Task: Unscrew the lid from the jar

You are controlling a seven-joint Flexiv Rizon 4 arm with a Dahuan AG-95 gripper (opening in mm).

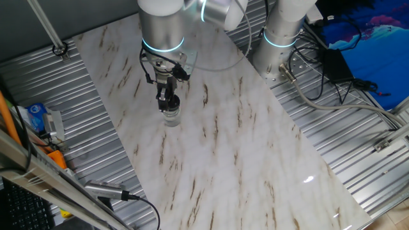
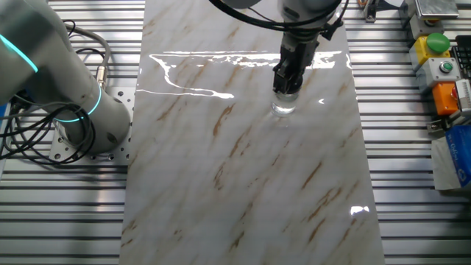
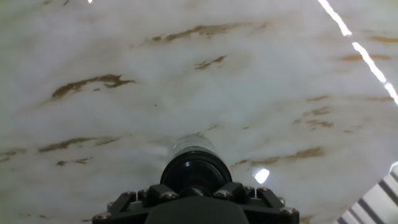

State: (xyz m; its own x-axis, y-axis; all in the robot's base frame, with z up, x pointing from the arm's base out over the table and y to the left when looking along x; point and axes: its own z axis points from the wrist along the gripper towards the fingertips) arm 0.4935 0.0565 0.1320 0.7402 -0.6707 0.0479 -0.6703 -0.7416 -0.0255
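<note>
The jar [image 1: 171, 116] is held upright above the marble board [image 1: 243, 160], towards its far end; its clear whitish body [image 2: 284, 107] shows below the hand. My gripper [image 1: 169, 104] comes straight down onto the jar's top, with its fingers closed in around the black lid [image 3: 196, 169]. In the hand view the round lid fills the space just ahead of the gripper [image 3: 196, 186], and the translucent jar [image 3: 189, 144] pokes out beyond it. From the other fixed view the gripper [image 2: 286, 87] hides the lid almost wholly.
A second arm's base [image 2: 77, 110] with cables stands beside the board on the ridged metal table [image 1: 332, 140]. A button box [image 2: 436, 51] and a blue packet [image 2: 455, 158] lie off the board's other side. Tools and a blue pack [image 1: 37, 116] lie near the board.
</note>
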